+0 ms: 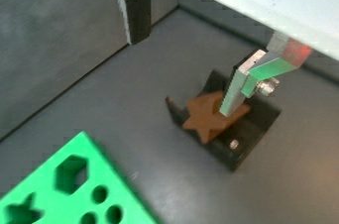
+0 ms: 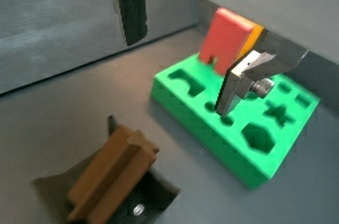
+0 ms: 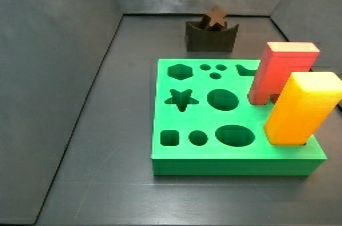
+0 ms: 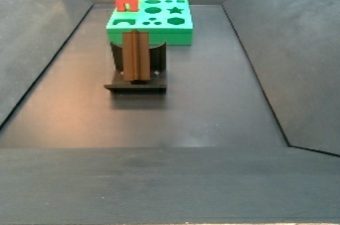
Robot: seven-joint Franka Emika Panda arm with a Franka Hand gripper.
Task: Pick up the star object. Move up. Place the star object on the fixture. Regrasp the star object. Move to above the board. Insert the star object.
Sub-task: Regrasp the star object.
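Star object: the brown peg [image 4: 135, 55] stands propped in the fixture [image 4: 133, 82], free of any grip, likely parked for a regrasp.
Fixture: it sits on the dark floor just beside the board [image 3: 201, 120], holding the peg tilted.
Board: green slab, star hole [image 3: 181, 98] open; red block [image 3: 281, 65] and yellow block [image 3: 301, 105] stand in it.
Hand: the hand [image 1: 199, 40] hovers above the peg, fingers [image 1: 137, 15] spread and empty.

Even overhead light, soft shadows; wrist views slightly blurry, low-res.
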